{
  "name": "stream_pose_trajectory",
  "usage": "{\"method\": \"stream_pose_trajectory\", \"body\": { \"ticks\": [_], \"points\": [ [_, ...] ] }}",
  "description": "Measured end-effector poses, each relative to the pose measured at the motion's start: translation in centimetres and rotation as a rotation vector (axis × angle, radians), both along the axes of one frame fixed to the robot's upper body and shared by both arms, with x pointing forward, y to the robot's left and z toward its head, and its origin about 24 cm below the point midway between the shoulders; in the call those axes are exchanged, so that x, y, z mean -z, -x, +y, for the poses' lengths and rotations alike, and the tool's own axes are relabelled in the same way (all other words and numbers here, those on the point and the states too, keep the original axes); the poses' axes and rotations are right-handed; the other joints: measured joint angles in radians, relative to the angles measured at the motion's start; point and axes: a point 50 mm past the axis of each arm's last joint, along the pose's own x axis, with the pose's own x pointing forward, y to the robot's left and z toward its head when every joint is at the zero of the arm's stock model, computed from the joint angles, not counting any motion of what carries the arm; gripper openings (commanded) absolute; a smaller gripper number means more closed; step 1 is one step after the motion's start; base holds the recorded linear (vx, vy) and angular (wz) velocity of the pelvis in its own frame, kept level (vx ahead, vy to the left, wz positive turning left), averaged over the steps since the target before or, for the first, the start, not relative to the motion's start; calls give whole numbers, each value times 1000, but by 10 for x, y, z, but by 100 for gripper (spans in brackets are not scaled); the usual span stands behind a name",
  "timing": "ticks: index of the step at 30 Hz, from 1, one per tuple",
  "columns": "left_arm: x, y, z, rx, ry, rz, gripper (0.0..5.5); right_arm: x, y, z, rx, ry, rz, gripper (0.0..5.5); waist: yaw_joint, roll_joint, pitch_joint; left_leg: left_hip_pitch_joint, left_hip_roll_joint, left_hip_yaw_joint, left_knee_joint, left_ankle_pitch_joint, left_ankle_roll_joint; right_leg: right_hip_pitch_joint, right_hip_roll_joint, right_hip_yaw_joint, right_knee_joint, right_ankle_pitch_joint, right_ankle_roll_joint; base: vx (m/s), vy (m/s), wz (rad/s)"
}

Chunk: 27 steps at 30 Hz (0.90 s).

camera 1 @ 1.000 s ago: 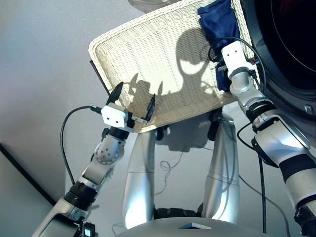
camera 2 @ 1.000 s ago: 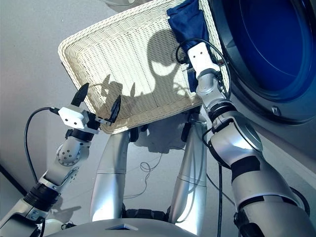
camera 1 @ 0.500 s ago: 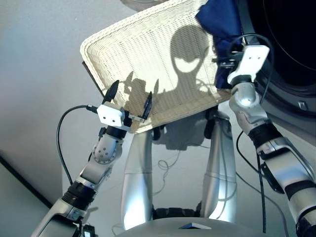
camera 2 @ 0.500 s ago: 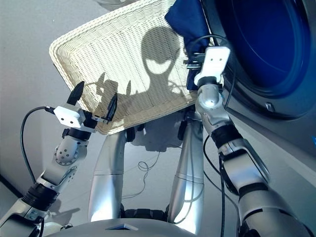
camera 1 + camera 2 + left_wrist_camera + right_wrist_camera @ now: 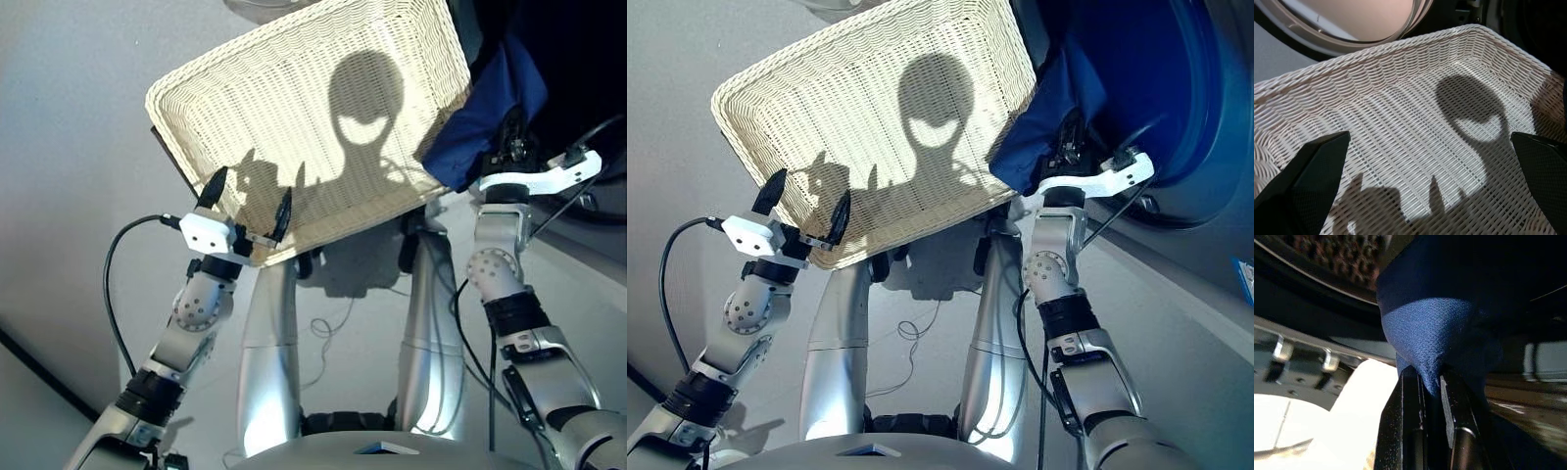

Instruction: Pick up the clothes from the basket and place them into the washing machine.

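Beside the basket (image 5: 294, 88), the right claw (image 5: 1431, 382) pinches the navy garment (image 5: 485, 117).

I find no legible text, label, brand, number or sign in any view. The basket (image 5: 294, 108) weave, the navy blue garment (image 5: 480, 122) and the washing machine (image 5: 1146, 88) front carry no readable marking. A small blue-and-white tag (image 5: 1246, 281) sits at the far right edge of the right eye view, on the grey surface beside the machine; I cannot read anything on it
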Motion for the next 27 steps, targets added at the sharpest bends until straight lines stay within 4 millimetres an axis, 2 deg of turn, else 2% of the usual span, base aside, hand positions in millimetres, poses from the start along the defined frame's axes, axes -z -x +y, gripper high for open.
{"method": "stream_pose_trajectory", "body": {
  "ticks": [6,10,16,21,23,27],
  "points": [
    [-3,1,-1,17,19,-6,550,-23,-6,6,9,-209,-124,0,0,0,0,0,-1,0,-4,0,0,0,0,0,-4,0,0,0,0,0],
    [-3,1,-1,23,24,-3,550,-41,-15,0,61,-301,-138,0,6,-1,0,-3,-2,1,-4,0,0,-2,0,1,-6,0,0,0,0,0],
    [-4,2,1,26,4,-3,550,-100,-28,-27,185,-407,-193,0,20,-1,-1,-4,-1,2,-5,0,0,-5,0,1,-7,3,-5,0,0,0],
    [-6,1,3,27,-13,-10,550,-136,-32,-54,308,-487,-158,0,23,-1,-1,-4,-2,4,-6,0,0,-6,0,3,-8,4,-5,0,0,0],
    [-6,0,2,28,-21,-9,550,-143,-32,-64,365,-533,-127,0,24,0,-1,-4,-1,6,-8,0,-1,-8,0,4,-8,4,-5,0,0,0],
    [-7,-1,0,28,-21,-11,550,-145,-35,-83,465,-616,-10,0,33,0,-1,-5,-1,9,-11,3,-5,-11,1,6,-9,4,-6,0,0,0]
  ]
}}
